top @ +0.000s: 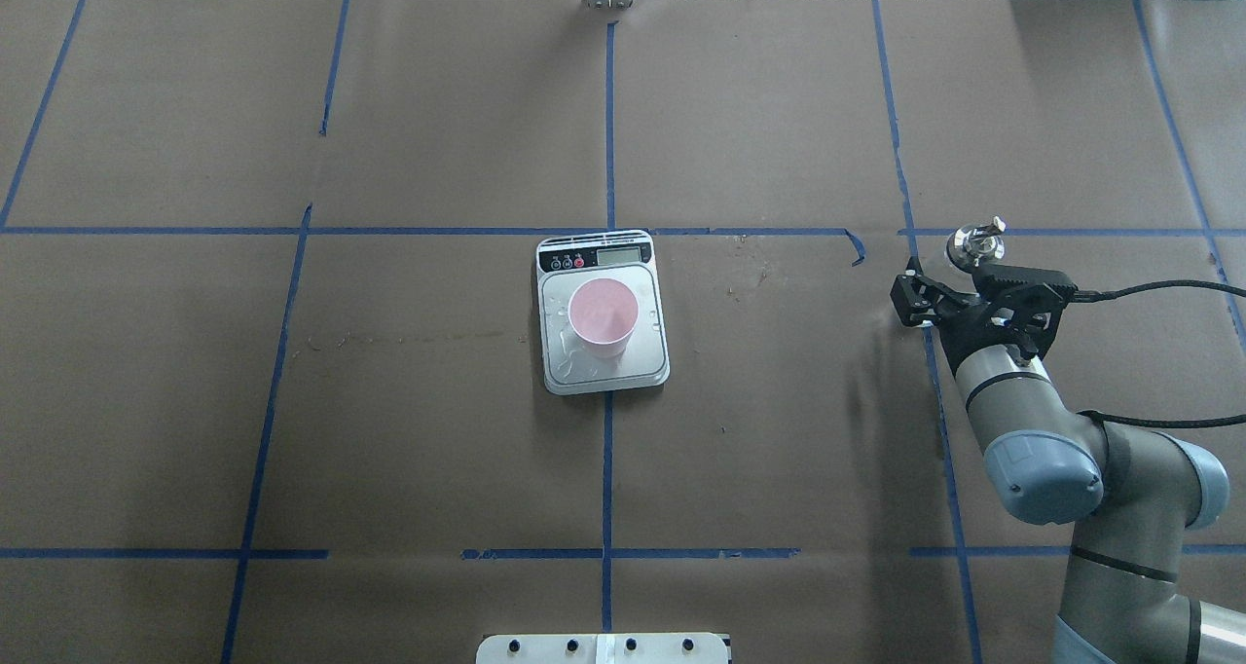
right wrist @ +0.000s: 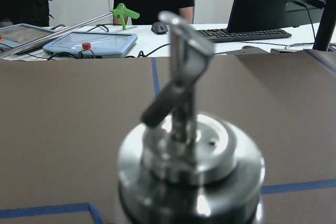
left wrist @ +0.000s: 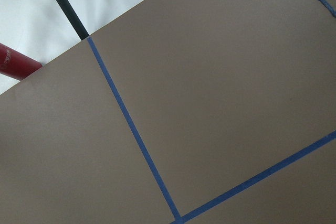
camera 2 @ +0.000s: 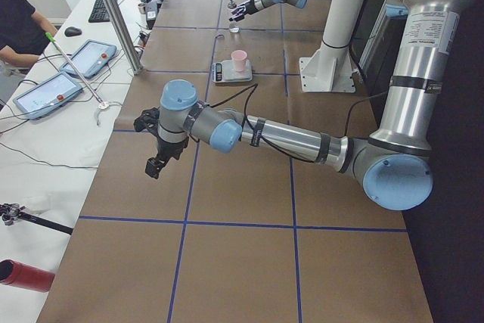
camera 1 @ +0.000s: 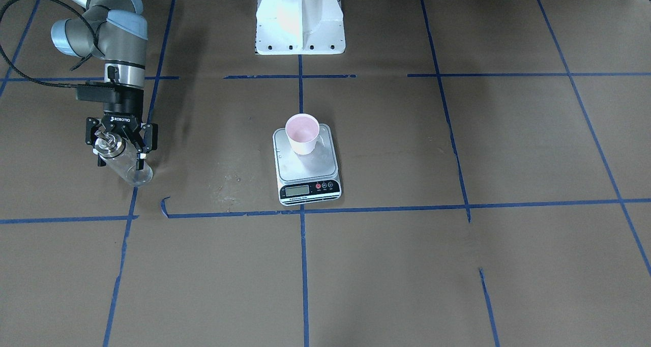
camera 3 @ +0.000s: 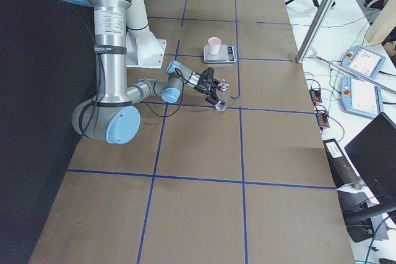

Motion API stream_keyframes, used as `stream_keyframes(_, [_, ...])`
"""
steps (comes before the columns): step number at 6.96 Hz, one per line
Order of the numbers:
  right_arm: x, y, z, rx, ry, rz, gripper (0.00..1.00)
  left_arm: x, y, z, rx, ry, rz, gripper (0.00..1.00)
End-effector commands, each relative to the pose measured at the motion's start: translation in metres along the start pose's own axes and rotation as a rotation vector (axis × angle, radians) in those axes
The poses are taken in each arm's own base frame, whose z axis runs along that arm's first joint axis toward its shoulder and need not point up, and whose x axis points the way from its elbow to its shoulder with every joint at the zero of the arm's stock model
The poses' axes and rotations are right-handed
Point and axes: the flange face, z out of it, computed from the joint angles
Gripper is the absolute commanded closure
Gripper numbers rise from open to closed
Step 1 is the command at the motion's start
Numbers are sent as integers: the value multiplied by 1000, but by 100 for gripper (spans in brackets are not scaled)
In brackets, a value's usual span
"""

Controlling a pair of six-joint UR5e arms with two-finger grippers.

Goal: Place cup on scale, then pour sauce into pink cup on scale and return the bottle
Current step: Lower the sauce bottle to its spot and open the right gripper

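The cup point(camera 1: 302, 133) stands upright on the scale point(camera 1: 306, 168), so the first step is done. My right gripper point(camera 1: 121, 152) is down at the bottle point(camera 1: 129, 169), which stands on the table well apart from the scale, on my right. My fingers are spread to either side of its neck and seem not to clamp it. I cannot tell whether sauce is in the cup. My left gripper point(camera 2: 155, 153) is open.

cup point(camera 1: 302, 133) on scale point(camera 1: 310, 173); bottle point(camera 1: 124, 164) well apart to robot's right.
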Motion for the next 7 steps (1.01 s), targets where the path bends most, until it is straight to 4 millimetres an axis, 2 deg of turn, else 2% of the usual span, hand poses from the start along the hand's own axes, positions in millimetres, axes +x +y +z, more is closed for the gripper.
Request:
stream_keyframes(1, [-4, 0, -4, -68, -22, -12, 0, 0, 2, 0, -1, 0, -1, 0])
stream_keyframes(3, [-13, -20, -25, -257, -50, -1, 0, -1, 5, 2, -5, 2, -2, 0])
stream_keyframes(4, [-19, -30, -36, -314, 10, -82, 0, -1, 5, 2, -5, 2, -2, 0])
stream_keyframes(5, [-19, -54, -54, -409, 26, -145, 0, -1, 5, 2, -5, 2, -2, 0])
stream_keyframes(7, [0, -82, -69, -584, 57, -244, 0, 0, 5, 1, -4, 2, -2, 0])
